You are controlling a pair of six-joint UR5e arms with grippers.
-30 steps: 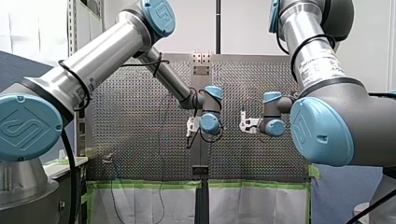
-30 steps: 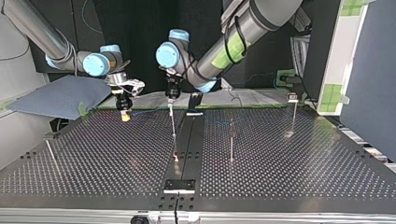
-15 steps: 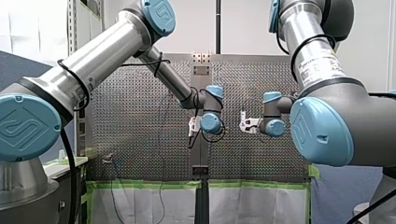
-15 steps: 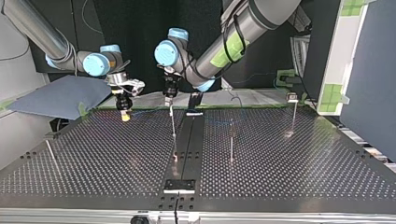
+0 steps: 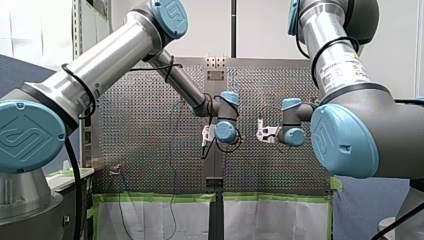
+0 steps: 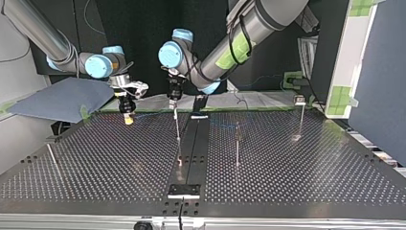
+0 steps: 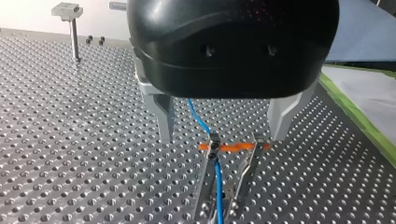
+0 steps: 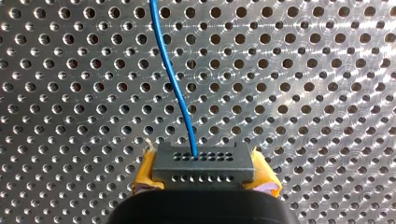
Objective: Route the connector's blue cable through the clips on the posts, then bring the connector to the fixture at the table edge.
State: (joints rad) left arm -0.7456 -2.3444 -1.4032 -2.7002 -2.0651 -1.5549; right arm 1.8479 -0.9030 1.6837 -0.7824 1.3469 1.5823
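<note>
Jaws of the right gripper (image 8: 204, 176) clamp the connector (image 8: 203, 161) between yellow pads. The left gripper's (image 7: 223, 134) jaws stand wide apart, gripping nothing, astride the blue cable (image 7: 218, 186) above a clip (image 7: 213, 147), near the table's (image 6: 311, 158) green-taped edge. A joint cap (image 5: 170, 15) bears a UR logo.

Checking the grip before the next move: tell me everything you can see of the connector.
The connector is a flat, dark grey block, plastic by its look, with two rows of tiny holes across its face. It sits level, clamped between the yellow pads of my right arm's tool. The blue cable leaves one hole in the row farther from the tool and runs away over the perforated table. Nothing else touches it.
</note>
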